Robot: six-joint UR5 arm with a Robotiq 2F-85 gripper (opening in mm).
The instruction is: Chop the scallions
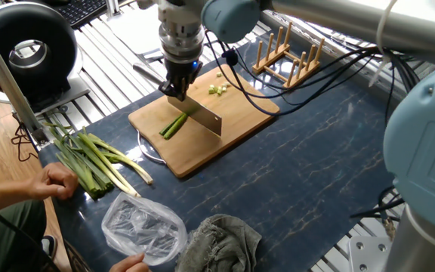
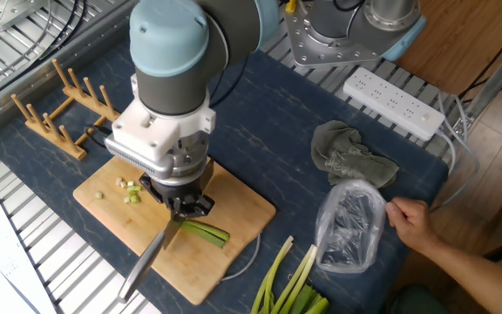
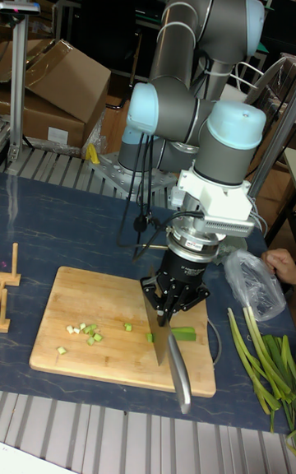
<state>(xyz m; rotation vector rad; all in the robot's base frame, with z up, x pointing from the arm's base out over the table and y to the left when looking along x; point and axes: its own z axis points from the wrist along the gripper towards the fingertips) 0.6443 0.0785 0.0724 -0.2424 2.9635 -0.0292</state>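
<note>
A short green scallion piece (image 1: 174,125) (image 2: 206,232) (image 3: 187,333) lies on the wooden cutting board (image 1: 232,113) (image 2: 238,209) (image 3: 99,293). My gripper (image 1: 177,92) (image 2: 181,211) (image 3: 168,307) hangs just above it, shut on the top of a knife's blade, by the handle. The blade stands edge-down at the piece. Small chopped scallion bits (image 1: 217,89) (image 2: 131,193) (image 3: 85,332) lie at the board's far end. A bundle of whole scallions (image 1: 89,159) (image 2: 290,283) (image 3: 263,367) rests on the table beside the board.
A person's hand (image 1: 59,181) (image 2: 412,218) rests near the bundle, next to a clear plastic bag (image 1: 142,227) (image 2: 351,227). A grey cloth (image 1: 221,242) (image 2: 347,153), a wooden dish rack (image 1: 289,53) (image 2: 59,109) and a power strip (image 2: 399,105) surround the board.
</note>
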